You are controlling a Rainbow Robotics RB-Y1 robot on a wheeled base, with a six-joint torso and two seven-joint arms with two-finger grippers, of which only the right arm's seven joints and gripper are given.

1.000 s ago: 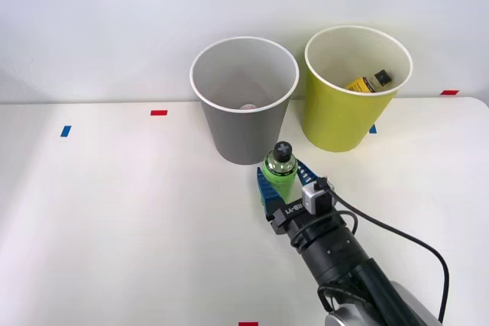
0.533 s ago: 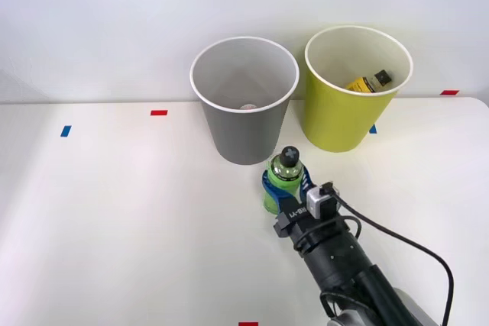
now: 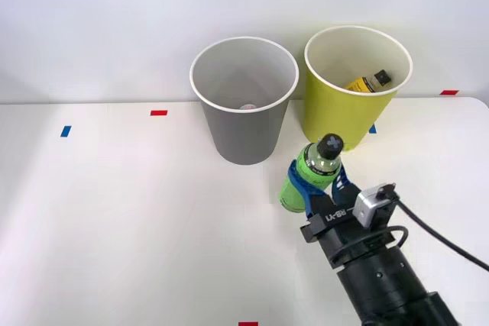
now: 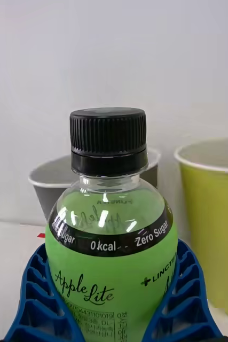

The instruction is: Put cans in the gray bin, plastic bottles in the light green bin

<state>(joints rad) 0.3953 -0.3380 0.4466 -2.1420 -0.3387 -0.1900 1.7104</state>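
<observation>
Green bottle with black cap and "Apple Lite" label, tilted at lower centre-right, gripped between blue fingers of right hand, above tabletop

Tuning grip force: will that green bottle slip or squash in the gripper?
The green bottle looks empty, so probably light and easy to squash. Its smooth round label may slip or twist. The ribbed fingers of the right gripper wrap both sides, which likely helps.
</observation>
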